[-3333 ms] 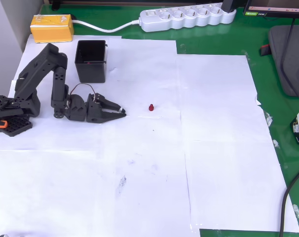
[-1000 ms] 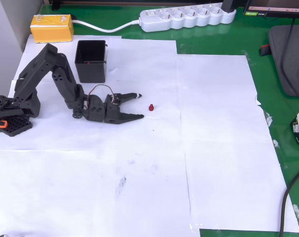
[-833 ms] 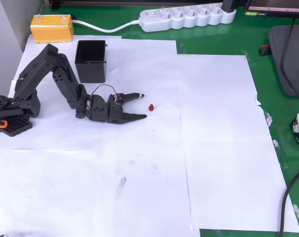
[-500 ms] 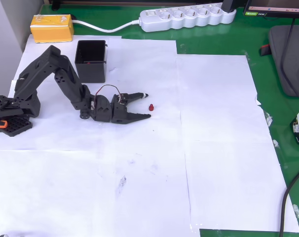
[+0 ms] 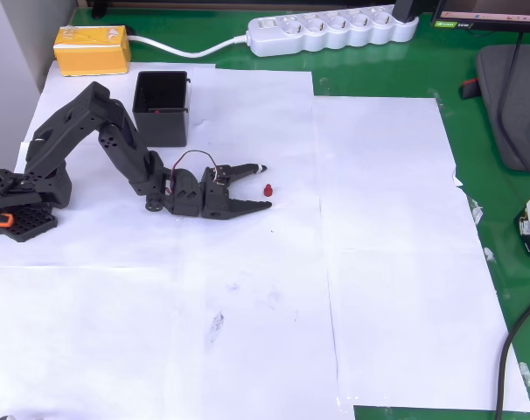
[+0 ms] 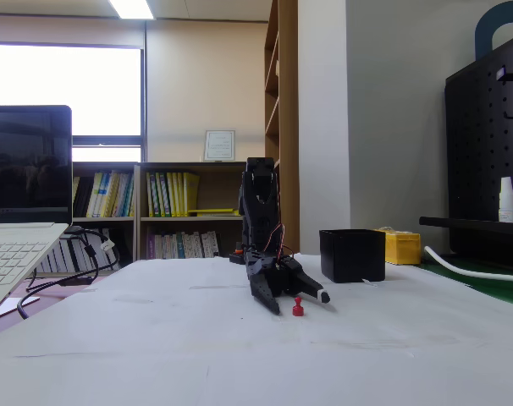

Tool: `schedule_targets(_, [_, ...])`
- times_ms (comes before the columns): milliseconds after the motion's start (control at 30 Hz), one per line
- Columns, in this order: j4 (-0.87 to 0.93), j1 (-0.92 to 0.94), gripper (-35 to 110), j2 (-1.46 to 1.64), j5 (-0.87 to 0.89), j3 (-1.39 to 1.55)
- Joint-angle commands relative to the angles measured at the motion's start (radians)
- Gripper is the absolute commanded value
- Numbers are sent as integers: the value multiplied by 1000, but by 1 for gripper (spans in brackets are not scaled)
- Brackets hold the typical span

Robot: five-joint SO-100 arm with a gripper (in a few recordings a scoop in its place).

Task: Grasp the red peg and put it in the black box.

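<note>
Red peg (image 5: 268,189) stands upright on the white paper (image 5: 379,219), between the open tips of the gripper (image 5: 265,185). We see the jaws spread wide in the overhead view: one finger tip lies above the peg in the picture, the other below and slightly past it, neither touching. In the fixed view the peg (image 6: 297,307) sits in front of the gripper (image 6: 300,304), close to the table surface.

We judge the peg to be light, rigid and easily tipped or rolled (its footprint is tiny against the fingers). A glancing contact from one finger would likely knock it over. We recommend taking hold across its body near the middle, with both fingers closing evenly from opposite sides, low enough to avoid pinching only the top.

We note the black box (image 5: 161,108) stands open-topped, well apart from the peg, behind the arm's elbow in the overhead view, near a yellow box (image 5: 93,49). Its tall walls call for a clear lift before release.
</note>
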Motion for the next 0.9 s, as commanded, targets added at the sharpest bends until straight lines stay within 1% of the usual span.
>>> schedule_targets(0, [-3, -32, 32, -9, -20, 21])
schedule_targets(867, [5, -77, 33, 3, -28, 44])
